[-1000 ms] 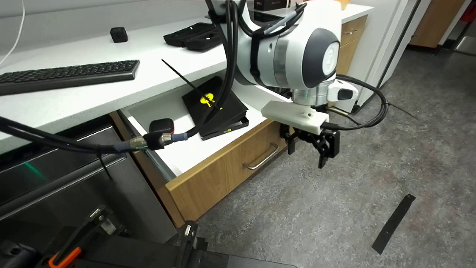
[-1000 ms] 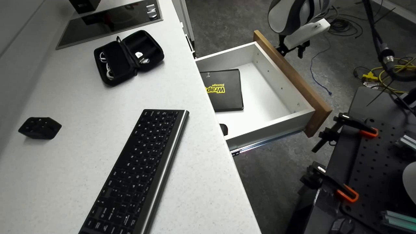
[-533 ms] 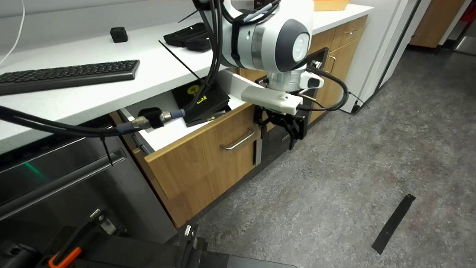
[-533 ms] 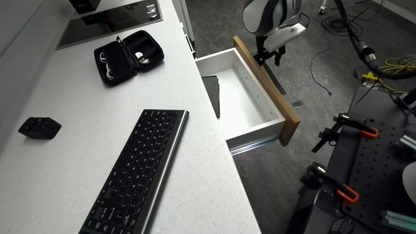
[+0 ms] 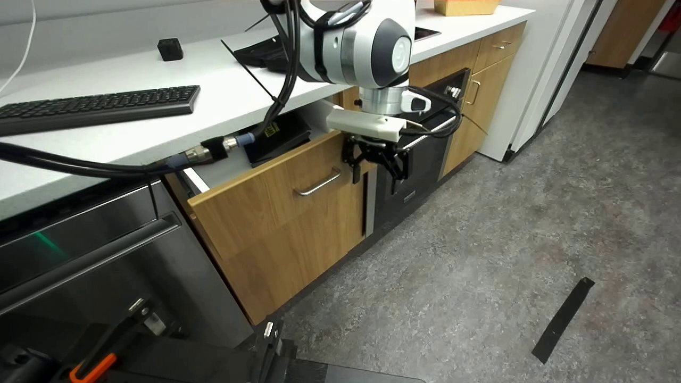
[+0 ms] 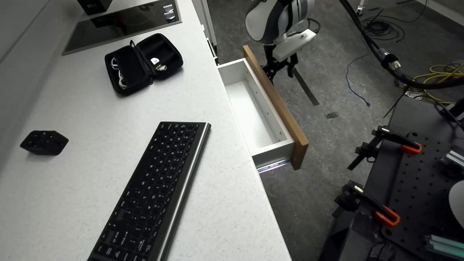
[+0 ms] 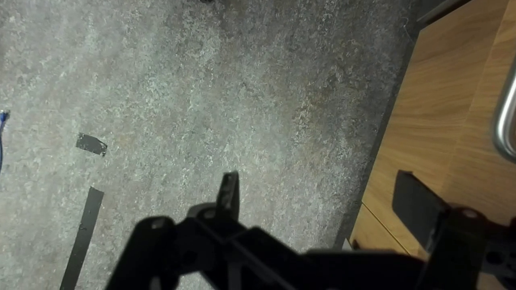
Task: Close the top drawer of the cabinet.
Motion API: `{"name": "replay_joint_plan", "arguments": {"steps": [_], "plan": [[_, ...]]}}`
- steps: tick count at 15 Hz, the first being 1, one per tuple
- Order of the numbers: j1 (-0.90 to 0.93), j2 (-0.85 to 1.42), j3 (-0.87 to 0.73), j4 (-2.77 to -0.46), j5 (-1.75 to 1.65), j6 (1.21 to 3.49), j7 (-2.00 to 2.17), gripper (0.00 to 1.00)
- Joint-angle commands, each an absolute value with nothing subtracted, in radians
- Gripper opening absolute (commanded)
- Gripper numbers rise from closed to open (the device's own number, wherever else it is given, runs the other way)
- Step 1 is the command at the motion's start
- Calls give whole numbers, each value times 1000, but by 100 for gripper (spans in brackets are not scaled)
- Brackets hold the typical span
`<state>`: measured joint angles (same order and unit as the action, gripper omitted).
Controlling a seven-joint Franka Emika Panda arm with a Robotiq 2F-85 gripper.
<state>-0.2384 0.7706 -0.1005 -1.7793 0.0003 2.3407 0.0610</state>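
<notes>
The top drawer of the cabinet is partly open. Its light wood front also shows in an exterior view and in the wrist view. Its bar handle shows at the edge of the wrist view. A black box lies inside, mostly under the countertop. My gripper points down outside the drawer front, beside the handle near the oven-side end. It is open with nothing between its fingers. One finger side appears to press against the front; exact contact is hard to tell.
A black oven and a stainless steel appliance flank the drawer. A keyboard, an open black case and a small black cube lie on the countertop. A dark table with orange clamps stands opposite. Cables hang from the arm.
The drawer has slid inward, from wide open to about half as far out. My gripper has moved with its front toward the cabinet, staying open. The black box has gone farther under the countertop.
</notes>
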Motion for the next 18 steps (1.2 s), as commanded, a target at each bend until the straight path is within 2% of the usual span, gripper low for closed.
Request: {"name": "replay_joint_plan", "arguments": {"steps": [1, 7, 18], "plan": [[-226, 777, -115, -1771, 15, 2337, 51, 100], [-225, 809, -102, -1744, 26, 2333, 53, 100], [-194, 948, 21, -1565, 158, 2375, 63, 100]]}}
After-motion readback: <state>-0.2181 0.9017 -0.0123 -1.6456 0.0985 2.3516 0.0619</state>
